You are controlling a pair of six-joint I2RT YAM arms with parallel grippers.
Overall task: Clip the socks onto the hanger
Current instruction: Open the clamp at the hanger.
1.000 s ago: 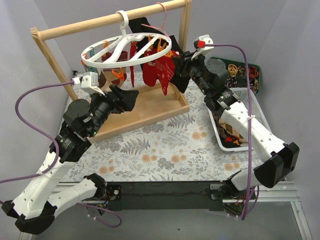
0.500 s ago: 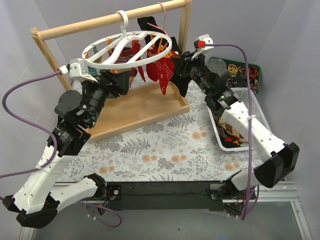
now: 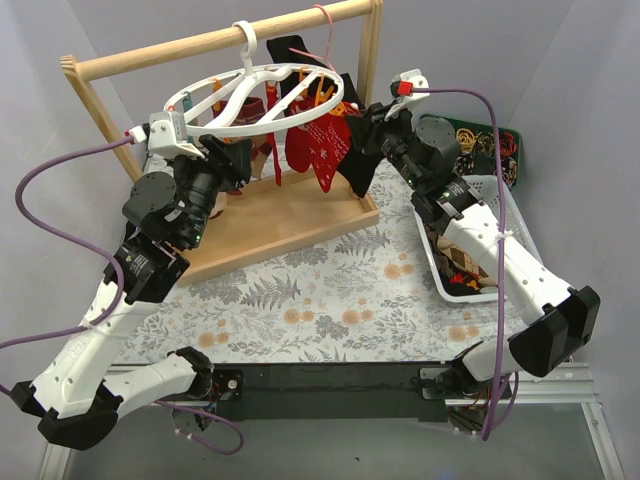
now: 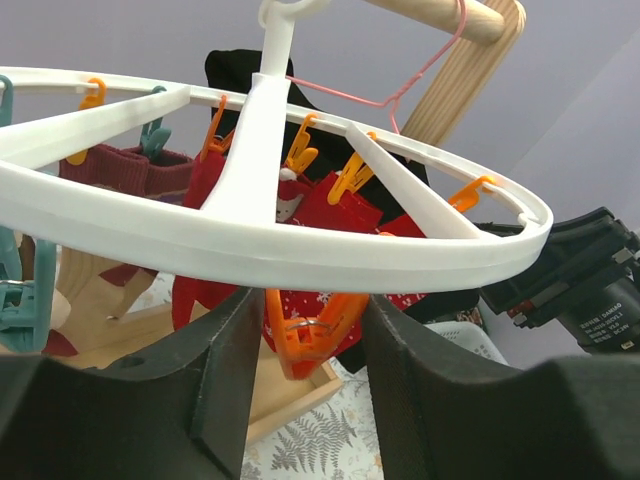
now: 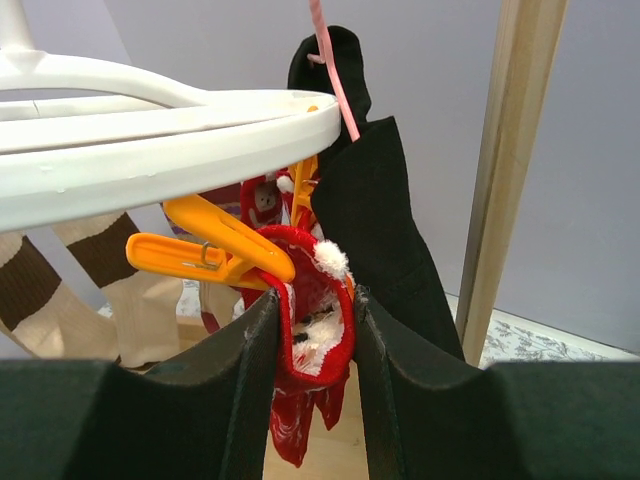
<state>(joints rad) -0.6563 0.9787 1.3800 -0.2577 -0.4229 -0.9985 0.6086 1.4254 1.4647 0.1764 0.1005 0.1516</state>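
Observation:
The round white hanger (image 3: 262, 122) hangs by its hook from the wooden rail (image 3: 200, 42). Several red Christmas socks hang from its clips. My right gripper (image 3: 352, 135) is shut on the cuff of a red Christmas sock (image 5: 315, 320) and holds it just under the ring (image 5: 150, 150), against the tip of an orange clip (image 5: 215, 250). My left gripper (image 4: 305, 350) is open under the ring's near edge (image 4: 300, 250). Its jaws stand on either side of another orange clip (image 4: 305, 330), close against it. Cream-and-brown socks (image 5: 90, 270) hang further back.
A black garment (image 5: 385, 230) on a thin pink wire hanger (image 3: 325, 30) hangs right behind the red sock, beside the rail's right post (image 5: 510, 170). The wooden base tray (image 3: 290, 215) lies below. A white basket (image 3: 490, 215) with more socks stands at the right.
My left gripper has risen from above the wooden tray to the ring's near edge and now straddles an orange clip. The hanger has swung slightly. My right gripper still holds the red sock.

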